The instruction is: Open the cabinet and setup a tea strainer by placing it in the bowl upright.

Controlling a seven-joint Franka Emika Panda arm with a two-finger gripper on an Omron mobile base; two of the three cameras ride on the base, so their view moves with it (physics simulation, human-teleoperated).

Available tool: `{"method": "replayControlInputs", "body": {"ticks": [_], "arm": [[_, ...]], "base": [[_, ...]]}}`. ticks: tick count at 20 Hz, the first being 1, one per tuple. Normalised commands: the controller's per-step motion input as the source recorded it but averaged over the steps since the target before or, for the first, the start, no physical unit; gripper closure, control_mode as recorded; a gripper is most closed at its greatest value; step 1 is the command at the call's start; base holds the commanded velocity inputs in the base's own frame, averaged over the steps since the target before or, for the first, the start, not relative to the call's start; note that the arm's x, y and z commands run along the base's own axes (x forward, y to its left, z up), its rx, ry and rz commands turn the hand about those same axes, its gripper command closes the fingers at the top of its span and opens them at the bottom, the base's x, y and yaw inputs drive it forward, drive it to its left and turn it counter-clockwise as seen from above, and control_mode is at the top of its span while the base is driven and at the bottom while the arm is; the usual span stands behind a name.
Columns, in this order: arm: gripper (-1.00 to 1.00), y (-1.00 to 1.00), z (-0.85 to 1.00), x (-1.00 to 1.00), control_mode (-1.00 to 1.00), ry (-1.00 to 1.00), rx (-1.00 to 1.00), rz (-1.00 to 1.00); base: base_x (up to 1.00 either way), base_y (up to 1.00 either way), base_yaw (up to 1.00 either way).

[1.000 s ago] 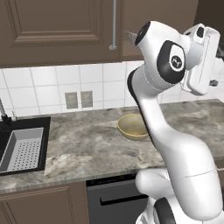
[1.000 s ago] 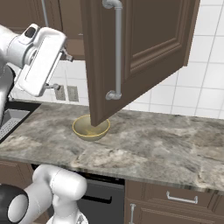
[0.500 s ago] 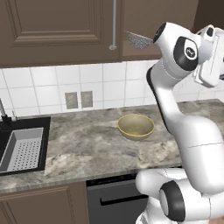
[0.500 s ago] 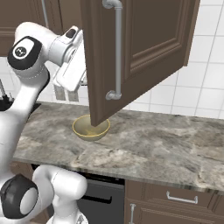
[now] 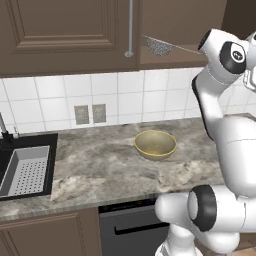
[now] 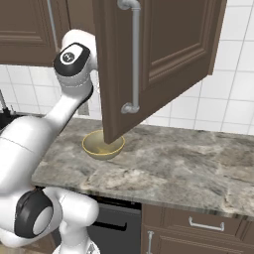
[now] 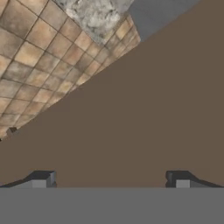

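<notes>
The dark brown wall cabinet (image 5: 60, 35) has its right door (image 6: 168, 59) swung open, its silver bar handle (image 6: 134, 54) facing the right base camera. On the shelf inside lies the tea strainer (image 5: 159, 46), its wire handle pointing right toward my arm. The mustard-yellow bowl (image 5: 155, 144) sits empty on the counter below, and the door's lower corner partly hides the bowl (image 6: 101, 147) in the right base view. My gripper (image 7: 111, 179) is open with nothing between its fingertips (image 7: 43, 178), facing a flat brown panel. My hand runs off the right edge of the left base view.
A black sink with a grey perforated tray (image 5: 25, 170) lies at the counter's left end. Wall outlets (image 5: 90, 114) sit on the white tile behind. The marble counter (image 6: 188, 168) stretches right of the bowl. Floor tiles (image 7: 39, 57) show past the brown panel.
My arm has swung up and toward the open cabinet. The hand has gone behind the door in the right base view and off the right edge of the left one.
</notes>
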Motion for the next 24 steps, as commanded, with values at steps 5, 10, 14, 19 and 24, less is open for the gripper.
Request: {"method": "replayControlInputs", "body": {"ticks": [5,10,14,19,24], "arm": [[-1.00,-0.98,-0.01,0.07,-1.00,0.15,0.00,0.00],[-1.00,-0.90,0.00,0.00,-1.00,0.08,0.00,0.00],[-1.00,-0.08,-0.04,-0.18,-1.00,0.02,0.00,0.01],[-1.00,0.21,-0.04,-0.07,-1.00,-0.06,0.02,0.00],[-1.00,0.49,0.00,0.03,-1.00,-0.31,0.16,0.00]], "base": [[0.00,0.00,0.00],[0.00,0.00,0.00],[0.00,0.00,0.00],[0.00,0.00,0.00],[0.00,0.00,0.00]]}}
